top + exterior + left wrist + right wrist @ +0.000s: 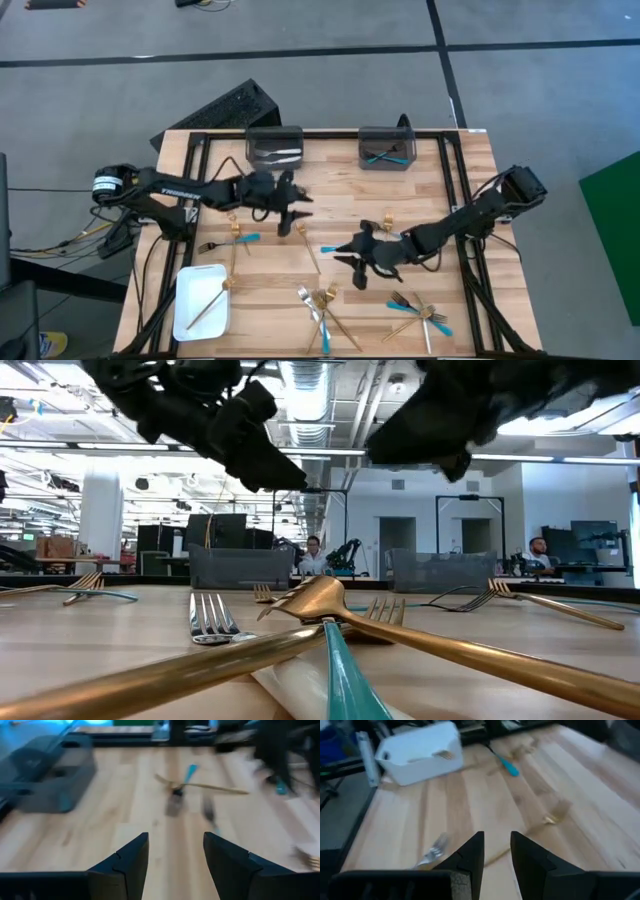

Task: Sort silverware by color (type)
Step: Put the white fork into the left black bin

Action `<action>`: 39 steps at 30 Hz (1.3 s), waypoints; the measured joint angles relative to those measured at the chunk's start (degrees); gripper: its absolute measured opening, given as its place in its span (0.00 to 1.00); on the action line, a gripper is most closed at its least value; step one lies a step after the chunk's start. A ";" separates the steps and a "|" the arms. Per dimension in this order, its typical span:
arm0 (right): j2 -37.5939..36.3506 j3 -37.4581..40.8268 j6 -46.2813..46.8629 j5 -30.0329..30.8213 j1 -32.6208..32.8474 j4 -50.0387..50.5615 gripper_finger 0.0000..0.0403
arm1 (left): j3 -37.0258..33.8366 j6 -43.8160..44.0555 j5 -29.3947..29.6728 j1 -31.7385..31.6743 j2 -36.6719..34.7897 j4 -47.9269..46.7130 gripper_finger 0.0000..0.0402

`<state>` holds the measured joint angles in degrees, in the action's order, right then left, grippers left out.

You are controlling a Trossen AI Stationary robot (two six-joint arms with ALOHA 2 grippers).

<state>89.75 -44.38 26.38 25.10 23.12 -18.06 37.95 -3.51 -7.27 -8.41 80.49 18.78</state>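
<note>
Silverware lies scattered on the wooden table: a gold, silver and turquoise heap (322,305) near the front edge, another (420,312) at the front right, and a gold and a turquoise-handled piece (238,238) at the left. My left gripper (303,212) hovers open over the table's middle, with nothing between its fingers (176,837). My right gripper (345,258) hangs open above the table right of centre, also with nothing in it (497,836). A turquoise-handled piece (328,248) lies just before it.
Two dark grey bins stand at the far edge. The left one (274,145) holds silver pieces and the right one (386,148) two turquoise ones. A white tray (190,312) at the front left holds a gold fork. A black frame runs along the table's edges.
</note>
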 joint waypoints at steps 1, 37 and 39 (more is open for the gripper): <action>0.22 -0.60 2.26 -1.12 -0.65 2.36 0.30 | -0.46 0.10 -0.01 0.96 0.00 0.42 0.44; 0.14 -15.35 87.73 -23.78 29.49 70.43 0.30 | -0.72 -2.29 8.44 14.03 0.26 7.22 0.44; 0.14 -15.35 89.73 -21.89 30.44 69.96 0.30 | -0.72 -2.28 8.43 14.03 0.26 7.22 0.44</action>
<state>89.89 -59.72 116.11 3.21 53.57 51.90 37.23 -5.79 1.16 5.63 80.75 26.00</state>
